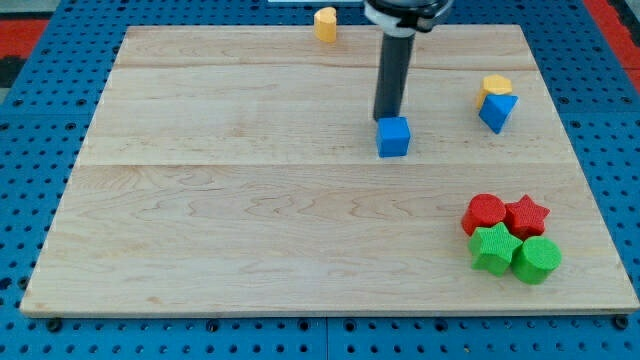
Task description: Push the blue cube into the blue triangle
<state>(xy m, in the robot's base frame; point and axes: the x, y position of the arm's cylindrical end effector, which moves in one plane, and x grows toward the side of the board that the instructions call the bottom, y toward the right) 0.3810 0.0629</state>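
Note:
The blue cube (394, 137) sits a little right of the board's middle, in the upper half. The blue triangle (497, 111) lies toward the view's right, slightly higher than the cube, with open board between them. My tip (387, 118) is at the cube's top-left edge, touching or nearly touching it. The dark rod rises from there to the view's top.
A yellow block (496, 85) touches the blue triangle's top. Another yellow block (326, 23) stands at the board's top edge. At the lower right a red block (485, 212), a red star (527, 214), a green star (492, 248) and a green block (537, 259) cluster together.

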